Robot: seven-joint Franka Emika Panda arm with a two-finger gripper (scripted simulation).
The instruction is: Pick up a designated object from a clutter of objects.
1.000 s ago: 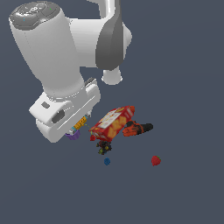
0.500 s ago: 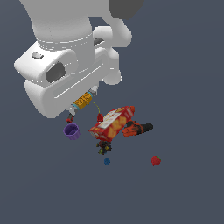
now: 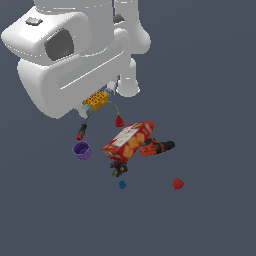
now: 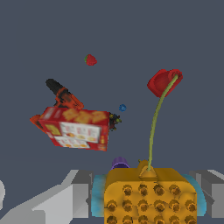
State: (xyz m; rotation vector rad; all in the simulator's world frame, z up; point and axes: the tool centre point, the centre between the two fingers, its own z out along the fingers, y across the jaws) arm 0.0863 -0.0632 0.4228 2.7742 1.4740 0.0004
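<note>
The claw (image 4: 148,199) is closed on the yellow-orange bumpy block (image 3: 95,99), with one grey finger (image 4: 81,192) pressed on each light-blue edge. The block hangs in the air, above the clutter. Its thin cord (image 4: 154,127) ends in a small red piece (image 3: 119,121). Below lie the red-yellow box (image 3: 128,140), the red-black drill (image 3: 156,147), the purple cup (image 3: 82,149), the screwdriver (image 3: 81,131), the blue ball (image 3: 122,184) and the strawberry (image 3: 178,183).

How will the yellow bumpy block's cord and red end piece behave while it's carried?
The cord looks thin and bends, so it probably flops. The red piece at its tip may swing. The yellow block itself looks rigid between the gripper fingers.
</note>
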